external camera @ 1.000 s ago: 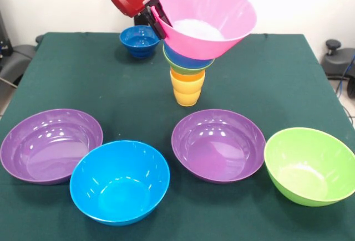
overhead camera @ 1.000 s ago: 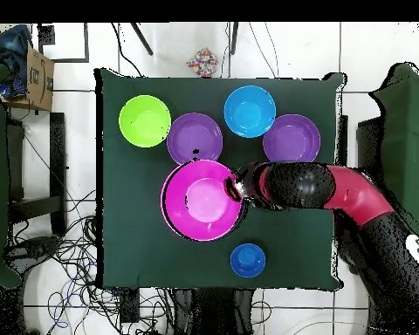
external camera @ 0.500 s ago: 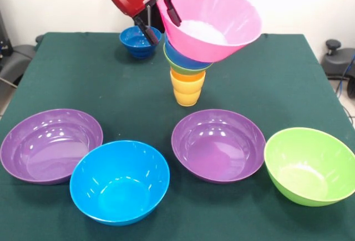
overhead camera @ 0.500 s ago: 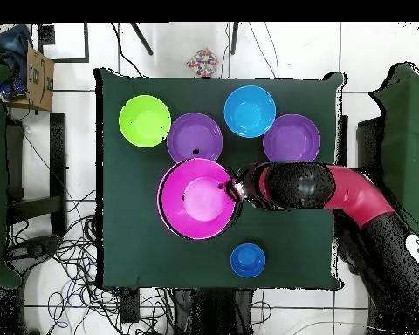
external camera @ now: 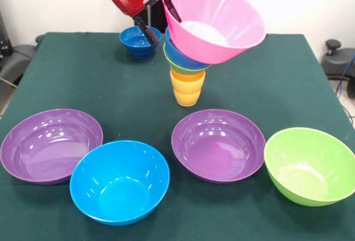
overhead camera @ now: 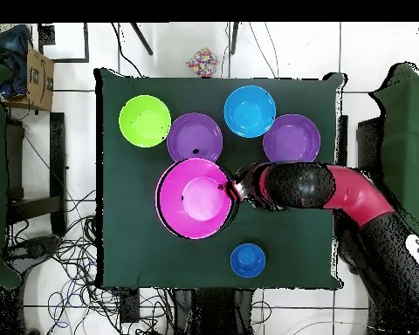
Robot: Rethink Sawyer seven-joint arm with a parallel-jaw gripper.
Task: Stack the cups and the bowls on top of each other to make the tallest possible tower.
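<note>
While arm top is cut off by frame edge in front view, we see gripper (external camera: 156, 15) with fingers spread, one either side of pink bowl (external camera: 213, 22) rim, not pinching. Bowl sits tilted atop tower (external camera: 187, 72) just below gripper. Small dark blue bowl (external camera: 138, 41) behind, partly hidden.

Overhead view: pink bowl (overhead camera: 194, 198) hides tower entirely; gripper (overhead camera: 235, 189) at its rim. Cardboard box (overhead camera: 39, 74) lettering unreadable to us.

A: Surface?
B: Dark green table (external camera: 83, 80).
A: Resting on it?
B: Near row: purple bowl (external camera: 51, 144), blue bowl (external camera: 120, 181), second purple bowl (external camera: 218, 144), green bowl (external camera: 309, 165). Mid-table: yellow-orange cup (external camera: 187, 93), the tower's base. Far side: small dark blue bowl (external camera: 138, 41).
</note>
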